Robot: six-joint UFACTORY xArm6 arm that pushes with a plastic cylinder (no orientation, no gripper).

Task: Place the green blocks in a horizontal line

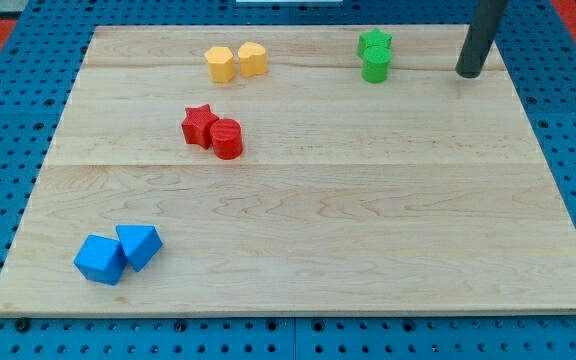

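Note:
Two green blocks touch each other near the view's top, right of centre: a green star (375,42) behind a green cylinder (375,66). They stand one behind the other, not side by side. My tip (468,73) rests on the wooden board (368,230) at the view's top right, well to the right of the green blocks and about level with the cylinder. It touches no block.
Two yellow blocks (236,61) sit side by side at the top, left of centre. A red star (200,125) touches a red cylinder (227,138) in the left middle. Two blue blocks (118,253) lie at the bottom left. Blue pegboard surrounds the board.

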